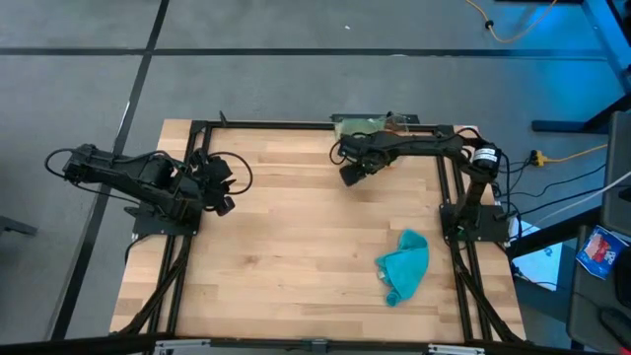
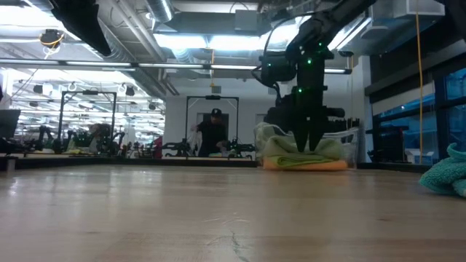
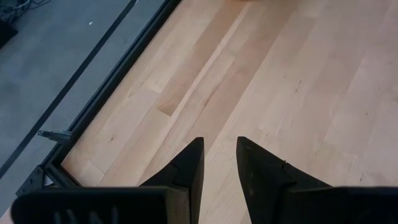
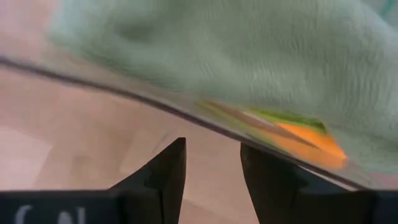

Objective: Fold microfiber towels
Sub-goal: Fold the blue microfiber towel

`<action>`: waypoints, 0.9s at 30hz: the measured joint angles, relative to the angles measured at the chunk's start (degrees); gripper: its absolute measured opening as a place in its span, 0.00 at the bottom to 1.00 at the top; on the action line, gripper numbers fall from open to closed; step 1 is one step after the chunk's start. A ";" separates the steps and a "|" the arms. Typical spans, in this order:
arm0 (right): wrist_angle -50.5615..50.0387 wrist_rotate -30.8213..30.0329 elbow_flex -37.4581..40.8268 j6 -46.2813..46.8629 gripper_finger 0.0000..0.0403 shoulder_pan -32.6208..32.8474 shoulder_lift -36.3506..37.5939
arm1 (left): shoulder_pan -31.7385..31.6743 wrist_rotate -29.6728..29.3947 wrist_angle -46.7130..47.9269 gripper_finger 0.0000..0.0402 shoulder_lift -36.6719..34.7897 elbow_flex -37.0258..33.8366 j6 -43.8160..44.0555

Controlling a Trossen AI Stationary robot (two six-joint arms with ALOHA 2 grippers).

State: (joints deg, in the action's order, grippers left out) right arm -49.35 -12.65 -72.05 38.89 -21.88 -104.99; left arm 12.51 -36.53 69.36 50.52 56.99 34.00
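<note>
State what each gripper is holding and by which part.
Nothing is held. The left gripper hangs empty over bare table; the right gripper is empty beside the bin of towels.

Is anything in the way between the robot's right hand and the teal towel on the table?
Nothing visible is. The right hand hangs near the far edge by the clear bin of towels, fingers apart and empty. The teal towel lies crumpled nearer the front right, with only bare wooden table between them. The left hand waits at the left side.

Evenly lit tabletop, bright ceiling strip glare in low view, right wrist view blurred
</note>
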 joint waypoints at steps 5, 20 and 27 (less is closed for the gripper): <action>-1.32 7.60 -0.96 -1.47 0.39 -1.08 0.32 | 0.00 0.00 0.00 0.22 0.00 0.00 0.03; -18.50 9.41 -2.62 8.19 0.39 32.34 12.01 | 0.00 0.00 0.00 0.22 0.00 0.00 1.92; -17.80 3.28 -2.62 35.79 0.39 50.27 10.98 | 0.00 -2.96 -0.02 0.22 0.00 -0.02 2.49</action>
State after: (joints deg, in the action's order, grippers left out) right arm -67.15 -9.36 -74.67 74.68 28.39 -94.00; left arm 12.51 -39.49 69.34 50.52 56.97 36.49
